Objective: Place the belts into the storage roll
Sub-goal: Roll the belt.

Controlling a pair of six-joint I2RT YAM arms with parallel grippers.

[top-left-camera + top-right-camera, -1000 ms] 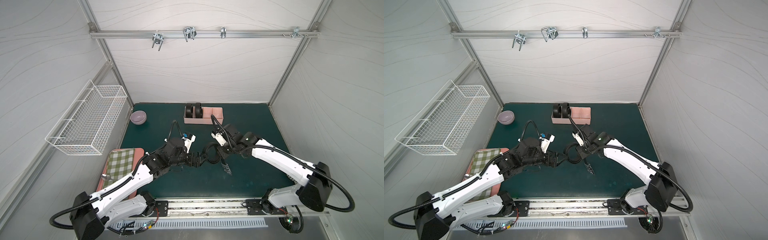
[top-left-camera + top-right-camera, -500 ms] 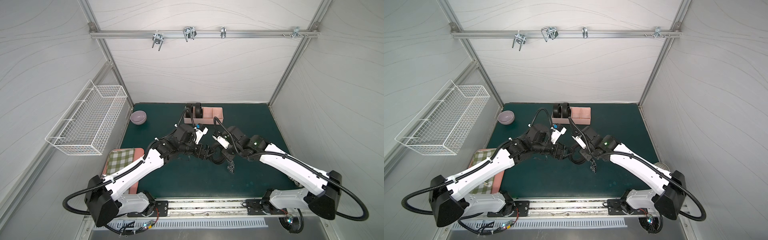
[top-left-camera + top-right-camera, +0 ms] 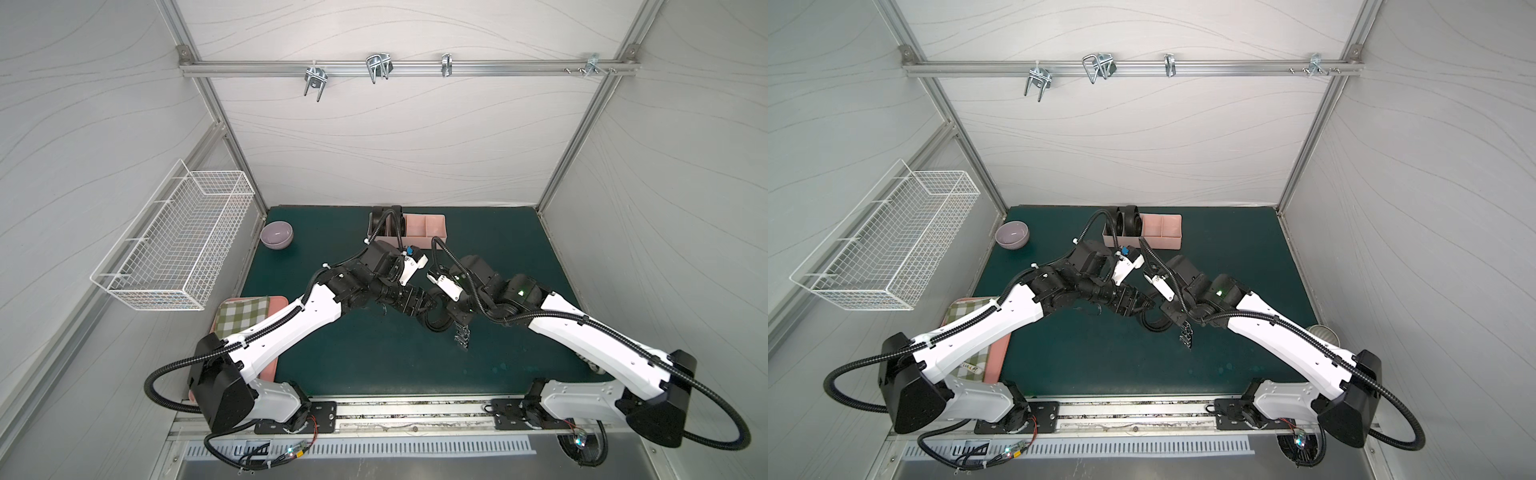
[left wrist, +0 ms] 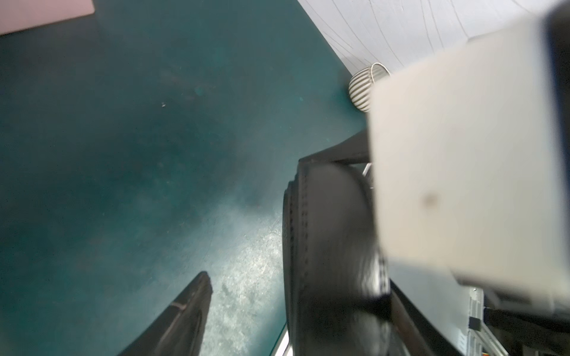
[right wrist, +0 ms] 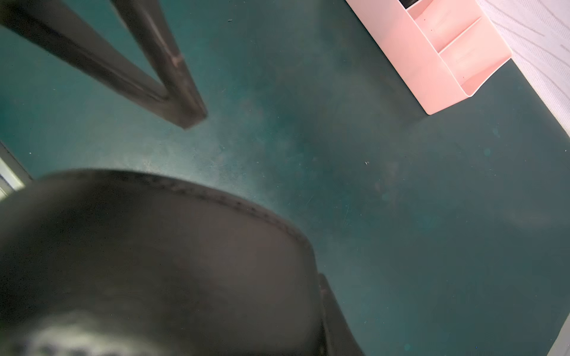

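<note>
left arm (image 3: pixel 299 324), right arm (image 3: pixel 582 332) stretched inward | left tool (image 3: pixel 432 306) jaws parted | right tool (image 3: pixel 452 316) jaws clamped

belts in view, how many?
3. Two coils stand in the tray's end nearest the bowl; third coil is over the table centre. None seem hidden.

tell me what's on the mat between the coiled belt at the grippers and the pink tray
Nothing. In the right wrist view only bare green mat runs from the belt to the pink tray.
</note>
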